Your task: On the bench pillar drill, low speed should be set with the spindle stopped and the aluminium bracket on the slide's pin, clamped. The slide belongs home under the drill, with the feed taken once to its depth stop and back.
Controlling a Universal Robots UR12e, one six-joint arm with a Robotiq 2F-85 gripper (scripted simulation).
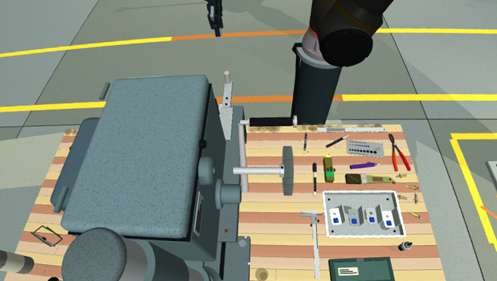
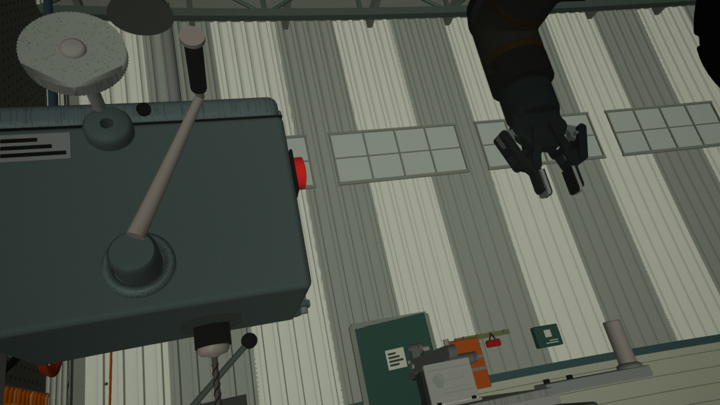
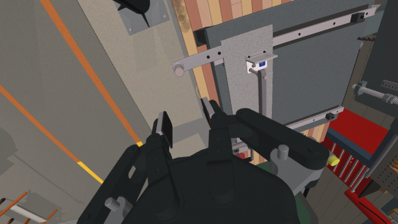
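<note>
The aluminium bracket, with its blue mark, sits on the grey slide, which stands at the outer end of its rails, away from the drill bit. A clamp arm lies along the slide up to the bracket. The pillar drill head fills the left of the bench, with its feed lever raised and a red button on its side. My gripper hangs high in the air beyond the slide's end, well clear of the machine. It is open and holds nothing.
Behind the bench the arm's dark base column rises from the floor. A tray of spare brackets lies to the right of the drill, among pliers, pens, a brush and a square. The slide's handle post stands at the far end.
</note>
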